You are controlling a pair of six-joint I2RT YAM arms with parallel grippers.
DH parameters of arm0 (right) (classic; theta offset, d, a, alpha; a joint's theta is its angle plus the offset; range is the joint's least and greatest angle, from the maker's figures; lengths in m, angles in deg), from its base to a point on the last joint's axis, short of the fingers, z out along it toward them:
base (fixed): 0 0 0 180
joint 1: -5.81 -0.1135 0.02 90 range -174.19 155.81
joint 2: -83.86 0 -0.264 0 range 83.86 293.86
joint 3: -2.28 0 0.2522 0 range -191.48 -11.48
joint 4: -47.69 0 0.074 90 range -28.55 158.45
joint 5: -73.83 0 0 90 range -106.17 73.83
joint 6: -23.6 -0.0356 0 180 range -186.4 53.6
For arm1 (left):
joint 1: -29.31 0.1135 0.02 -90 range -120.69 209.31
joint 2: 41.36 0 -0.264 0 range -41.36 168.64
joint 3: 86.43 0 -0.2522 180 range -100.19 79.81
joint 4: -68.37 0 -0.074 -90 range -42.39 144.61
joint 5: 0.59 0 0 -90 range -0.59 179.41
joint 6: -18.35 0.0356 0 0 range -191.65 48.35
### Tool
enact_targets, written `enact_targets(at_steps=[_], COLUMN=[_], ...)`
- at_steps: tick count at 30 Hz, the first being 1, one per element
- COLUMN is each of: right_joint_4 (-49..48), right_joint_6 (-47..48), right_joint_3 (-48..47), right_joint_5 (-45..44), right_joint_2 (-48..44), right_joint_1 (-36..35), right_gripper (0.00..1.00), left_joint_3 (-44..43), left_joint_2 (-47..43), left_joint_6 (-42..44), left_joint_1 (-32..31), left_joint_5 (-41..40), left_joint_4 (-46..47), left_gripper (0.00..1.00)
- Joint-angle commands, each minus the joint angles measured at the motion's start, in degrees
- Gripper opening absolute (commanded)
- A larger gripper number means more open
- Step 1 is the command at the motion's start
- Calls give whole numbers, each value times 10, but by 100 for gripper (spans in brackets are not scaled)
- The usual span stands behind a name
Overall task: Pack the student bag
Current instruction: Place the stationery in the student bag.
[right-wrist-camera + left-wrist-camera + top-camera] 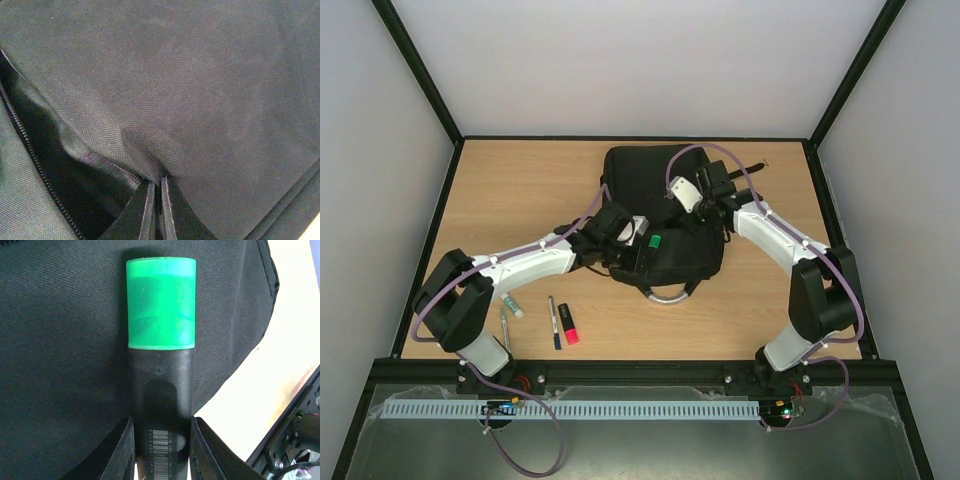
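- Nearest the arm bases, loose pens lie on the wooden surface point(520, 190) by the left arm's elbow: a pale marker point(512, 308) with a teal end, a dark pen point(554, 322), and a pink highlighter point(569, 327) just beside it.
- The left arm stretches low and to the right across the surface. The left hand point(161, 450) is clamped on the black barrel of a green highlighter point(161, 302) — its green cap points away from the wrist, over black bag fabric.
- The right arm folds at the elbow and comes back leftward, with its wrist tipped down onto the bag. The fingers of the right hand point(155, 210) are pressed together, pinching a fold of fabric at the edge of an open zip point(30, 145).
- Beside that fold, a dark gap shows that the pocket is open. What lies inside cannot be made out.
- The student bag point(640, 175) lies flat in the middle of the surface, under both hands. Its grey loop handle point(667, 294) is at the near end, and a strap point(750, 165) trails off to the far right.
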Motion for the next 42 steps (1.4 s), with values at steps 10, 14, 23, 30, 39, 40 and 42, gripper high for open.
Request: enact_targets(at_steps=[10, 14, 23, 30, 39, 40, 42], right_joint_4=[14, 12, -25, -55, -77, -79, -80], right_joint_6=[-25, -28, -42, -57, -56, -56, -57], right_joint_3=[-13, 3, 57, 67, 99, 100, 101], right_joint_5=[57, 67, 64, 37, 40, 40, 41], right_joint_2=[-67, -70, -80, -85, -100, -100, -102], right_joint_1=[0, -1, 0, 0, 1, 1, 1], right_gripper=[2, 2, 1, 1, 1, 1, 1], left_joint_3=[-83, -144, -237, -194, -154, -154, -150], left_joint_2=[77, 121, 173, 132, 74, 64, 43], left_joint_6=[13, 12, -36, -36, -13, -8, 5], left_joint_1=[7, 17, 30, 26, 24, 23, 19], left_joint_5=[23, 5, -89, -87, -114, -113, -111], left_joint_4=[3, -4, -8, -37, -39, -43, -52], left_gripper=[6, 5, 15, 20, 60, 62, 66])
